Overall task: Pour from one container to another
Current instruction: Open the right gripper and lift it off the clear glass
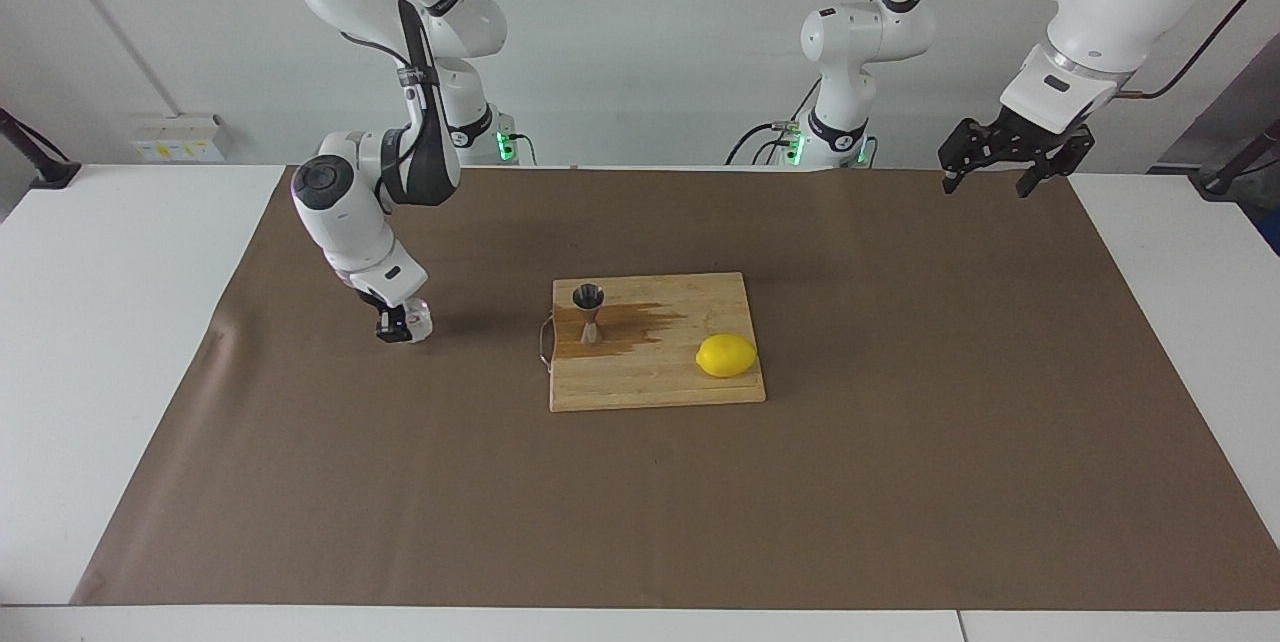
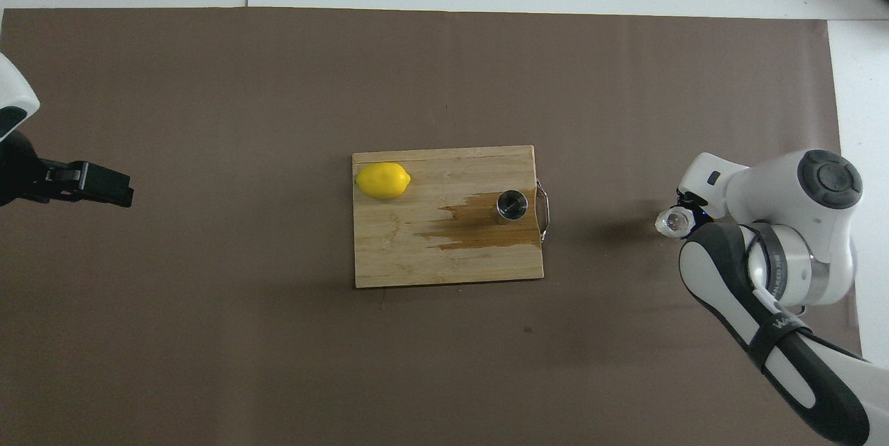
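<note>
a wooden cutting board [image 1: 680,372] [image 2: 417,258] lies at the centre of both views on a brown table cover [image 1: 900,482] [image 2: 208,335]. a yellow lemon [image 1: 726,356] [image 2: 383,180] rests on the board, lower right in the facing view and upper left in the overhead view. a dark wet stain [image 1: 640,320] [image 2: 472,227] spreads across the wood, and a metal handle [image 1: 544,342] [image 2: 544,211] sits on one short edge.
</note>
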Controlling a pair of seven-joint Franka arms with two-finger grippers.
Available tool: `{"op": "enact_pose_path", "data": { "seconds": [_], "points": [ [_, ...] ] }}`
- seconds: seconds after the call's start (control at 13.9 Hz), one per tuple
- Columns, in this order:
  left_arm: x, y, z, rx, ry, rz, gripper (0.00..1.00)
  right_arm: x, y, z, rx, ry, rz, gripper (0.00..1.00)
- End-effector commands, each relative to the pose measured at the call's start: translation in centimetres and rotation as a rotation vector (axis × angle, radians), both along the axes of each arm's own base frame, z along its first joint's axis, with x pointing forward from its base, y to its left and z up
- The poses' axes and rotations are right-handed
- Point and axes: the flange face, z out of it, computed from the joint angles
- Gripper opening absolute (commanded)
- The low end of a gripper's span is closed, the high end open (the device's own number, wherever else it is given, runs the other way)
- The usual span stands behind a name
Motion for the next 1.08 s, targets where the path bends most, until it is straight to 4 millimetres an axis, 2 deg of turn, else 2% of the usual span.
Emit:
{"op": "enact_pose_path", "data": {
  "seconds": [0.0, 0.22, 0.57, 0.65, 0.79, 1.01],
  "points": [
    [-0.5, 0.2, 0.4, -0.004, 0.006, 0.011, 1.00, 0.4, -0.3, 1.9, 0.018, -0.035, 0.006, 1.00],
    [-0.5, 0.2, 0.4, -0.004, 0.006, 0.011, 1.00, 1.3, -0.3, 5.2, 0.016, -0.037, -0.041, 1.00],
    [-0.5, 0.2, 0.4, -0.004, 0.006, 0.013, 1.00, 4.2, 1.1, 12.7, 0.021, -0.126, -0.201, 1.00],
    [-0.5, 0.2, 0.4, -0.004, 0.006, 0.011, 1.00, 4.8, 2.7, 14.3, 0.032, -0.160, -0.236, 1.00],
    [-0.5, 0.2, 0.4, -0.004, 0.006, 0.011, 1.00, 5.8, 5.5, 17.2, 0.065, -0.216, -0.411, 1.00],
    [-0.5, 0.2, 0.4, -0.004, 0.006, 0.014, 1.00, 6.2, 9.2, 20.1, 0.109, -0.248, -0.635, 1.00]
  ]
}}
